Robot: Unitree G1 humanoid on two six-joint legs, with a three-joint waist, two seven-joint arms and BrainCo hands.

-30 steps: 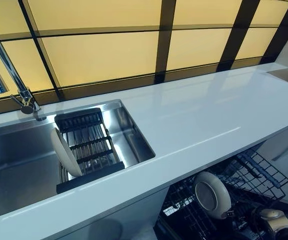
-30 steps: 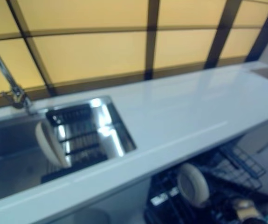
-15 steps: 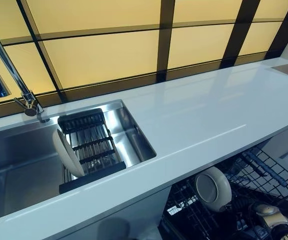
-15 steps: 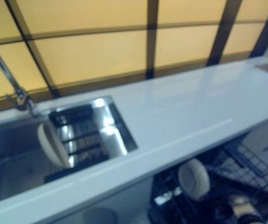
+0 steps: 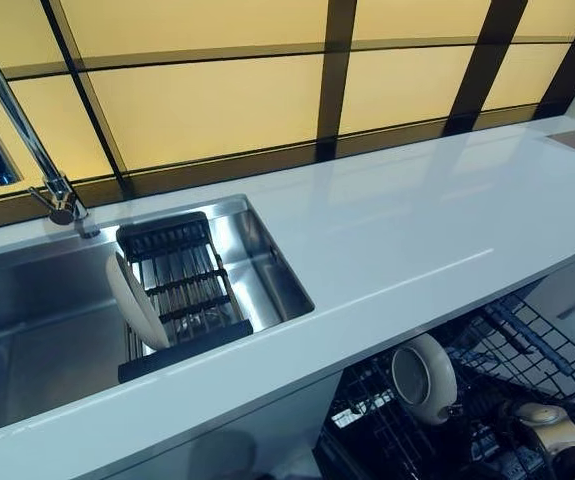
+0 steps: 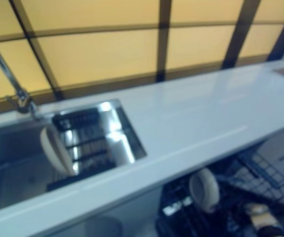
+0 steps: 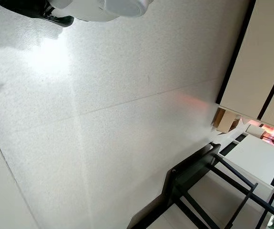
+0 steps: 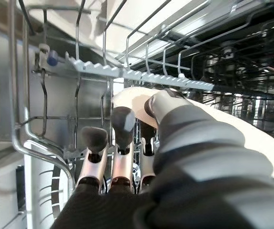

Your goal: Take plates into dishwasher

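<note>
While the right hand (image 8: pixel 175 143) is in the dishwasher rack (image 5: pixel 527 345), its fingers (image 8: pixel 122 129) grip a white plate (image 5: pixel 424 378).
Another plate (image 5: pixel 135 302) stands upright in the sink's drying rack (image 5: pixel 182 290); I cannot tell about the left fingers.

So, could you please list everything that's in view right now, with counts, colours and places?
Plate in sink: one, cream, standing on edge against the dish rack.
Plate in dishwasher: one, cream, upright in the lower rack, held by the right hand.
Dish rack: one, black frame with metal bars, in the sink's right end.
Sink: one, stainless steel, set in the counter's left part.
Tap: one, chrome, behind the sink.
Counter: one, white, running across the view.
Dishwasher rack: one, dark wire, pulled out below the counter.
Right hand: one, silver with dark tips, fingers curled round the plate's rim.
Left hand: not in view.
</note>
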